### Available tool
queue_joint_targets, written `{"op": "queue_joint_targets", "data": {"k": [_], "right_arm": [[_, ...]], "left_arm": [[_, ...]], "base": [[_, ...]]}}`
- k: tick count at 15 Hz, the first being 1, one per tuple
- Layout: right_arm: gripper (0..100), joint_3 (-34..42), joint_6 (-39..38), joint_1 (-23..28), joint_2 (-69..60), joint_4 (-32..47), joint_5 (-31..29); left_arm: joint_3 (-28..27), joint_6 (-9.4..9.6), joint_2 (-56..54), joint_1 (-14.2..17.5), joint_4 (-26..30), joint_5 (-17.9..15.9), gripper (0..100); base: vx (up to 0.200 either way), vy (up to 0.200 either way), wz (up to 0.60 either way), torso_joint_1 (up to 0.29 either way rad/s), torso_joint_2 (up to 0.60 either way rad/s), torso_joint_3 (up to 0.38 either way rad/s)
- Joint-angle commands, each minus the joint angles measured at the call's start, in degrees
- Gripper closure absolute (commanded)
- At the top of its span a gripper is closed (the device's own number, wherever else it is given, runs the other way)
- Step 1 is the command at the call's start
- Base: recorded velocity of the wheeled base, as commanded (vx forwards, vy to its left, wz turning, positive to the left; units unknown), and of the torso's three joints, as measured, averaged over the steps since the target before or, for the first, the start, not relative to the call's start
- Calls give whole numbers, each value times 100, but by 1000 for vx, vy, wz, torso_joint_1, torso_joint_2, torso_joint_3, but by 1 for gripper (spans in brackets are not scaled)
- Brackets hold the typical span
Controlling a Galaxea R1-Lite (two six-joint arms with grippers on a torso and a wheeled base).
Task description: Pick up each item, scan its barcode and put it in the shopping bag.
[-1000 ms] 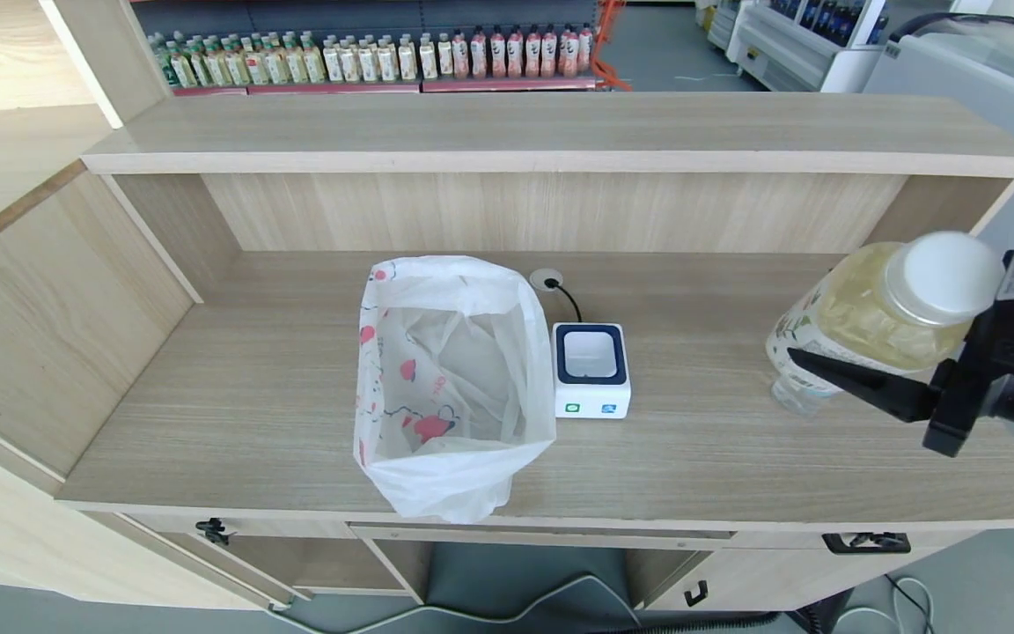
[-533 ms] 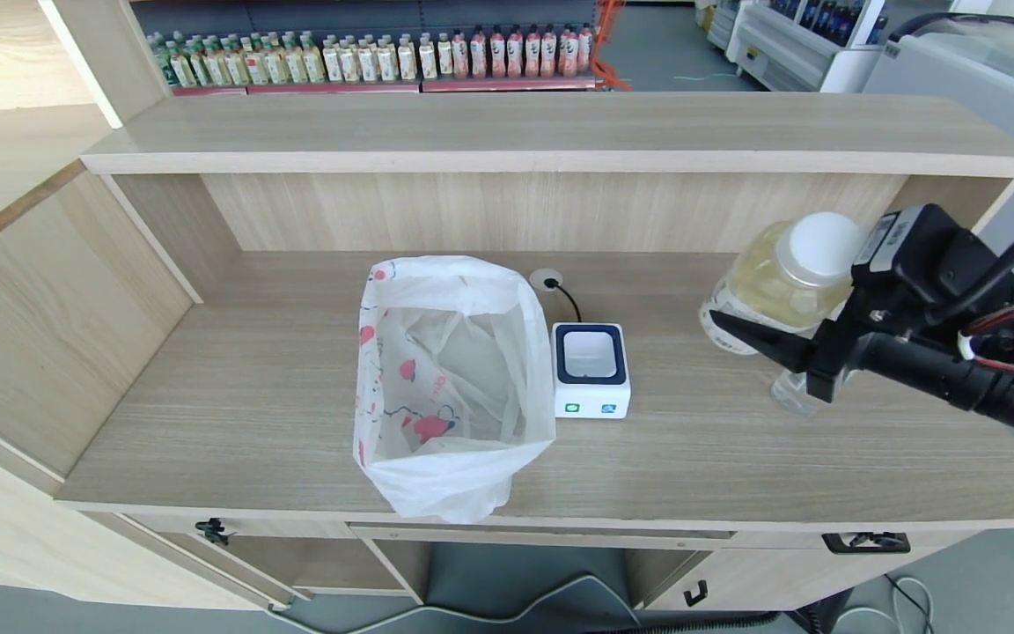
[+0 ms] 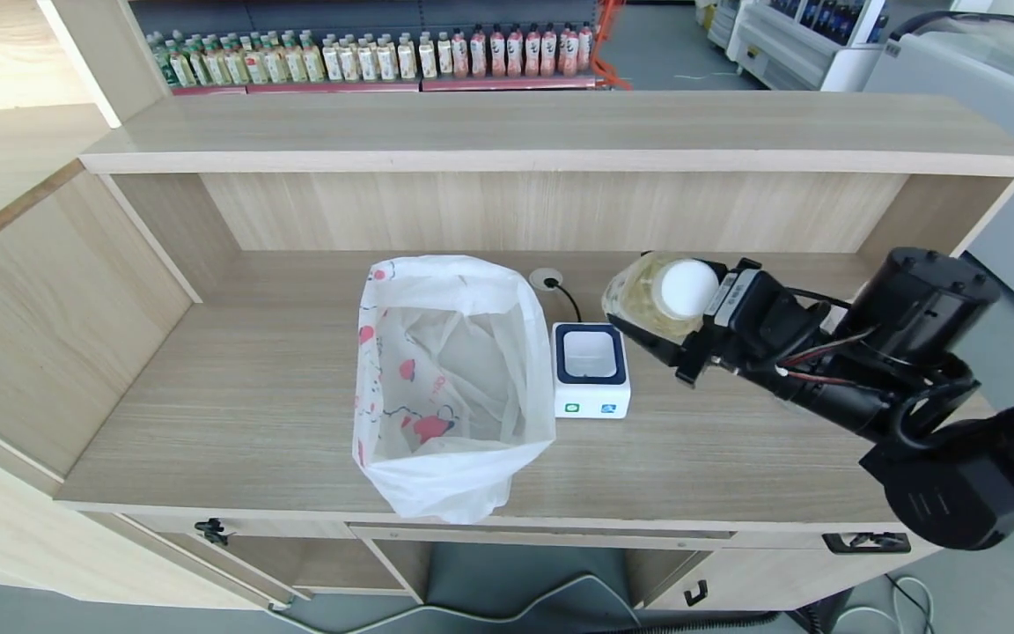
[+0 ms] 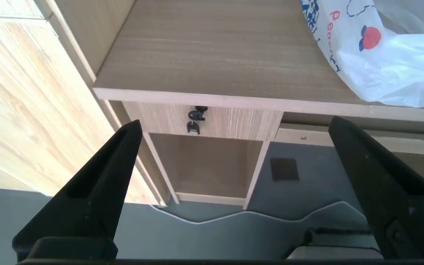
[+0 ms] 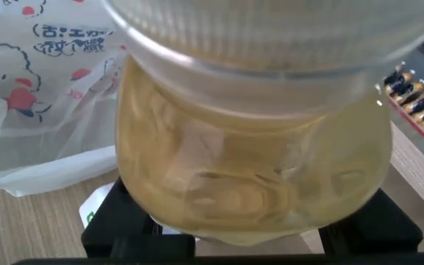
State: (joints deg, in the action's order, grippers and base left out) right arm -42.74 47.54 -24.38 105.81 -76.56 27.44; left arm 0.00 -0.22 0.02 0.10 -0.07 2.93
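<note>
- Left gripper (image 4: 234,131): fingers spread, holding nothing. It hangs low off the counter's (image 3: 252,387) front left corner, with open room below it.
- Shopping bag (image 3: 463,480): it stands mid-counter with its mouth open, and its base bulges over the front edge. The film is limp, so if you clip the rim the mouth folds shut, and if you drop the load hard the bag may slide off.
- Scanner (image 3: 591,370): it sits just beside the bag's right side, window facing up. The gap between them is tight.
- Bottle (image 3: 635,295): it's pinched in the right gripper (image 3: 664,308), tilted, in the air just beyond the scanner's far right corner. The wall is smooth and the liquid sloshes, so a fast swing may let it slip. You can't see the barcode, so the scan may miss.
- Back panel (image 3: 551,211) and cable (image 3: 567,299) are near the bottle, so don't push farther in.
- There's open counter to the right.
</note>
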Motion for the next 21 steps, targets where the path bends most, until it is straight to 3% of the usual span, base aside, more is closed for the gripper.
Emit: {"op": "queue_joint_targets", "data": {"k": [1, 10, 16, 21], "right_arm": [[100, -33, 150, 4, 414, -87, 139], [100, -367, 1249, 109, 1196, -1344, 1044], [100, -490, 2136, 364, 1380, -1344, 1519], [100, -437, 2347, 381, 1468, -1344, 1853]], "left_arm": [[0, -4, -2, -1, -1, 6, 0], [0, -4, -2, -1, -1, 6, 0], [0, -4, -2, -1, -1, 6, 0], [0, -4, -2, -1, -1, 6, 0]], "base": [[0, 0, 0, 0, 0, 0], [0, 0, 0, 0, 0, 0], [0, 0, 0, 0, 0, 0], [0, 0, 0, 0, 0, 0]]}}
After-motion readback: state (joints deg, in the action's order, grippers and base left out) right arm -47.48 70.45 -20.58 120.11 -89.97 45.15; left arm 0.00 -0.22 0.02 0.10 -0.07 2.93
